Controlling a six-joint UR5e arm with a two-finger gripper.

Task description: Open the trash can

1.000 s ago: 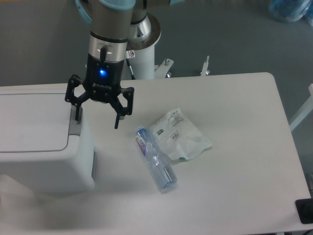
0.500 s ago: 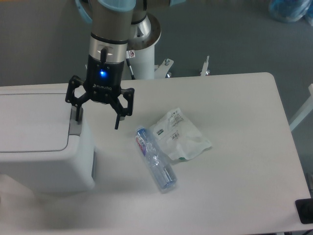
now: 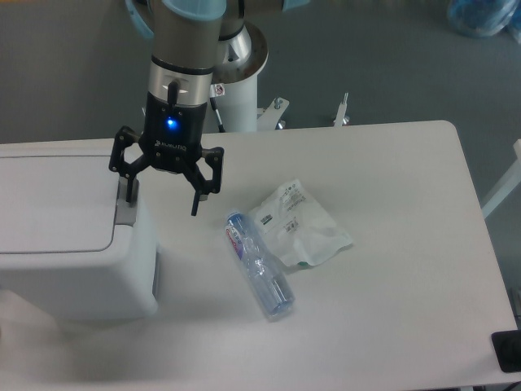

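White tabletop (image 3: pixel 391 163) fills most of the view, with grey floor beyond its far edge. At the left end stands the trash can (image 3: pixel 77 277), a large white boxy bin with rounded corners. Its flat lid (image 3: pixel 53 199) lies closed and level. The grey push tab (image 3: pixel 124 210) sits at the lid's right edge.

Gripper (image 3: pixel 161 197) is positioned over the bin's right side with jaws spread wide. One fingertip (image 3: pixel 129 190) stands over the tab, and the other fingertip (image 3: pixel 194 208) hangs beyond the bin wall, above bare table. Whether the near fingertip is touching the tab or sits just above it cannot be settled from this angle; it appears to be at or very close to contact. Nothing is held between the fingers.

Assessment: the step in hand is the press on the tab, and the lid shows no sign of release. The next move calls for a straight downward push with that one fingertip kept centred on the tab, so it does not slide onto the lid or off the bin's edge.

Near the bin, well clear of the gripper, a clear plastic bottle (image 3: pixel 260 265) lies on its side. A crumpled plastic packet (image 3: pixel 301 226) touches it on the right.
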